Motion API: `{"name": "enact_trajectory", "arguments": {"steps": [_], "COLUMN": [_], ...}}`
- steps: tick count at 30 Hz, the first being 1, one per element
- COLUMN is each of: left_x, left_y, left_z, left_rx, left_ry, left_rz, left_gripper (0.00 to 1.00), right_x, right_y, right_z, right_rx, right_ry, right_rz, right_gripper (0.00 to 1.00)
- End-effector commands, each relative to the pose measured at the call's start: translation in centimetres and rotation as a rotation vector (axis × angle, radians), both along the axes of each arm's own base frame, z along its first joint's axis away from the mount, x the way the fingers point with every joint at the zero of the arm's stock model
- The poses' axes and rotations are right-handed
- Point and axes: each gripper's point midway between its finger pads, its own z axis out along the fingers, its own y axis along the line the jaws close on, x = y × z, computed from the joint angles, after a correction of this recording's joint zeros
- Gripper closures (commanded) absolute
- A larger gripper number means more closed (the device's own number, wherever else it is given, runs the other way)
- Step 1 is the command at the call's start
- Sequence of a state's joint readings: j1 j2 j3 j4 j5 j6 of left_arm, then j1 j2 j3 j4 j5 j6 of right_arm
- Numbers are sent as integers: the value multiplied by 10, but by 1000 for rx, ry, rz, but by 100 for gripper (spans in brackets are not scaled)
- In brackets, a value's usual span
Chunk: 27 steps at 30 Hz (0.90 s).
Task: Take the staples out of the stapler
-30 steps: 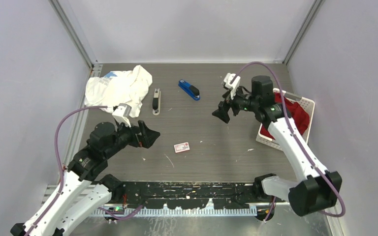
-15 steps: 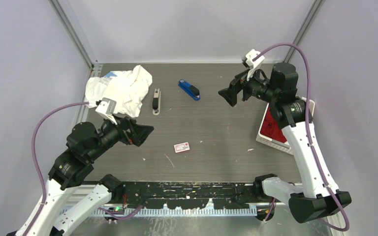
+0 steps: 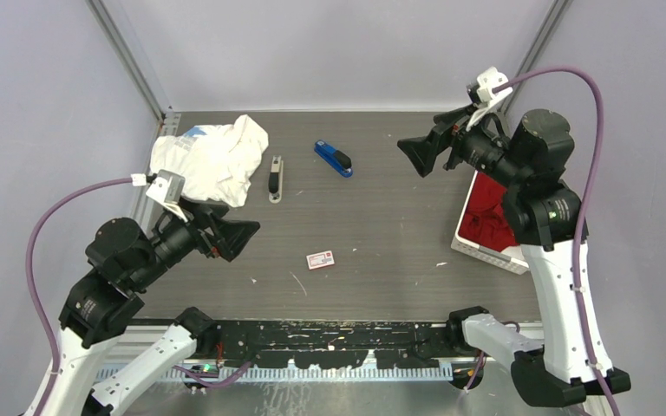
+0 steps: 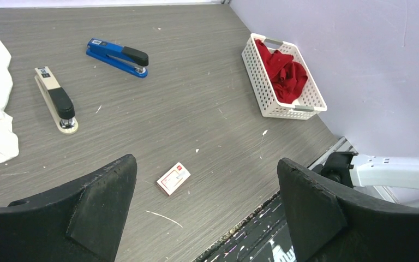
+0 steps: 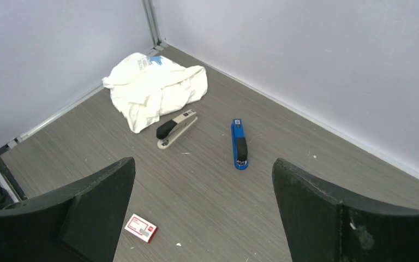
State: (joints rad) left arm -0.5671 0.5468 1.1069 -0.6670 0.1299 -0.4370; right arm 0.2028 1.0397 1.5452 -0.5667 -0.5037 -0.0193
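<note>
Bright, even light; sharp, shadowless.

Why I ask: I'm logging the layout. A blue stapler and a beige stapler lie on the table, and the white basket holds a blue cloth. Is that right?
Not quite: the cloth in the white basket is red, not blue, as the left wrist view shows. The blue stapler and the beige stapler do lie on the table.

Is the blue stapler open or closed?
Closed. The blue stapler lies flat, its black-tipped top arm down over its base, with only a narrow gap showing in the left wrist view.
</note>
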Motion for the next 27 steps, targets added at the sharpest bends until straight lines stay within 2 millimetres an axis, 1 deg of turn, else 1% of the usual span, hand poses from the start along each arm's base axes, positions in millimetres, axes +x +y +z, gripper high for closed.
{"name": "enact_trajectory", "arguments": {"steps": [1, 15, 22, 27], "left_x": [-10, -15, -16, -13], "left_y": [2, 5, 10, 9], "left_z": [16, 27, 22, 16], "left_rx": [-10, -15, 2, 12], "left_ry": [-43, -52, -42, -31], "left_rz": [-26, -28, -9, -9], "left_gripper": [1, 0, 1, 0], "right_x": [-10, -16, -17, -14], "right_y": [-6, -7, -7, -9], "right_z": [17, 19, 20, 19], "right_rx": [26, 33, 42, 42], "right_ry": [-27, -34, -34, -33], "right_rz": [-32, -23, -17, -29], "right_gripper": [0, 0, 0, 0]}}
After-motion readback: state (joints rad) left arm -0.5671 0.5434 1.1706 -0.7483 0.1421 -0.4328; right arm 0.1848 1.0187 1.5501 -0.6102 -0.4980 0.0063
